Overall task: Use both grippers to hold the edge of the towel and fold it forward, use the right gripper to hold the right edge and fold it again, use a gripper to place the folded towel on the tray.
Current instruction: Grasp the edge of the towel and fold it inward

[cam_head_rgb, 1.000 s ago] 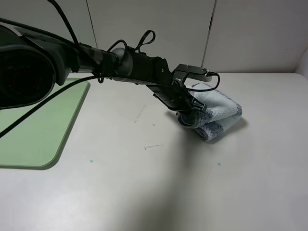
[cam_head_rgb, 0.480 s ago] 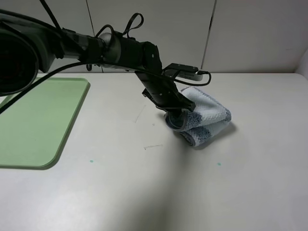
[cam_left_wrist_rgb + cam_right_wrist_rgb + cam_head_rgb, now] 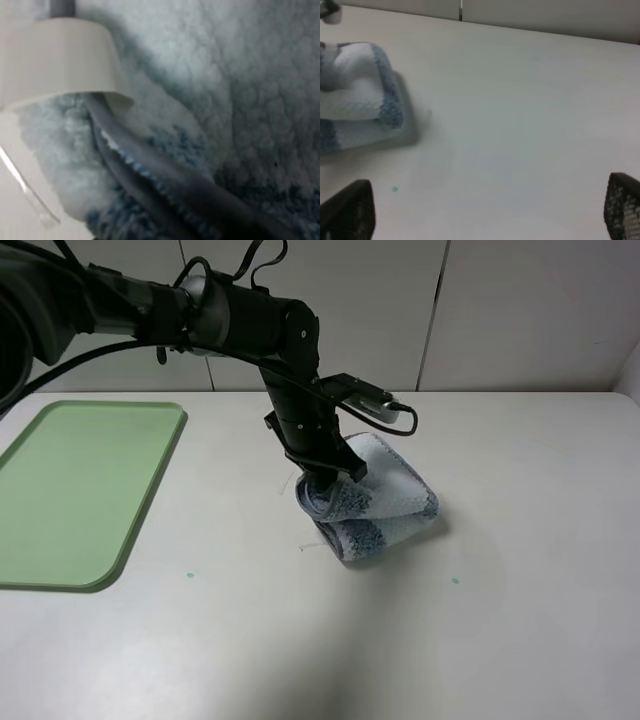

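Exterior high, left end effector (image 3: 325, 478) clenching fluffy striped towel (image 3: 390, 510), right end effector (image 3: 485, 207) released.

My left arm (image 3: 240, 325), black and jointed, reaches in from the far left side of the surface (image 3: 500, 640), with black cables (image 3: 100, 348) running along it. Past the last joint it bends steeply down, so my left end effector (image 3: 322, 475) points at the surface near its middle. Its jaws are pinched nearly together, gripping a bunched fold of the towel (image 3: 390, 505). My right end effector (image 3: 485, 210) appears only in its own wrist view. There, two black mesh-textured fingertips (image 3: 345, 210) sit spread wide apart. They hold nothing and hang above the surface, well apart from the towel.
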